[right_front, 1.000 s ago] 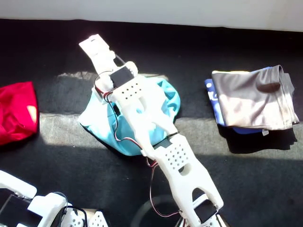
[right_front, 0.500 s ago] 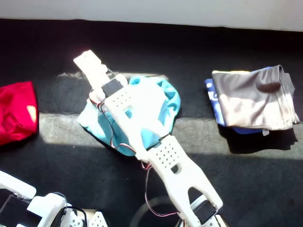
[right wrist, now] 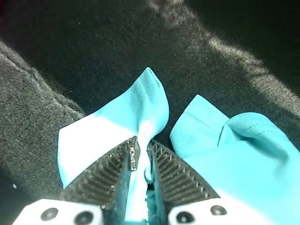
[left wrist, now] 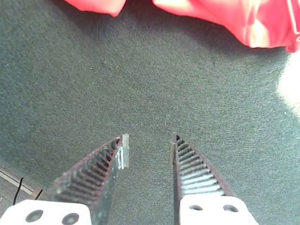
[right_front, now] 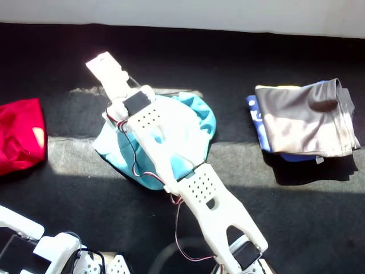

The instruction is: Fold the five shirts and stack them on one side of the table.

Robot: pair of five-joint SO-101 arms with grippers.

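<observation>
A crumpled teal shirt (right_front: 191, 123) lies in the middle of the dark table. My right arm stretches over it from the near edge, and my right gripper (right_front: 105, 71) sits at the shirt's far left side. In the right wrist view my right gripper (right wrist: 140, 157) is shut on a fold of the teal shirt (right wrist: 145, 105). A red shirt (right_front: 20, 134) lies bunched at the left edge. My left gripper (left wrist: 147, 147) hangs open over bare table, close to the red shirt (left wrist: 225, 16), holding nothing.
At the right, a folded grey shirt (right_front: 305, 117) rests on a folded blue shirt (right_front: 254, 108). The left arm's base (right_front: 40, 248) sits at the near left corner. A bright band of sunlight crosses the table (right_front: 74, 157). A pale wall (right_front: 228, 11) borders the far side.
My right gripper has swung to the left along the far side of the teal shirt and has just closed on it. The left arm's base has stayed put.
</observation>
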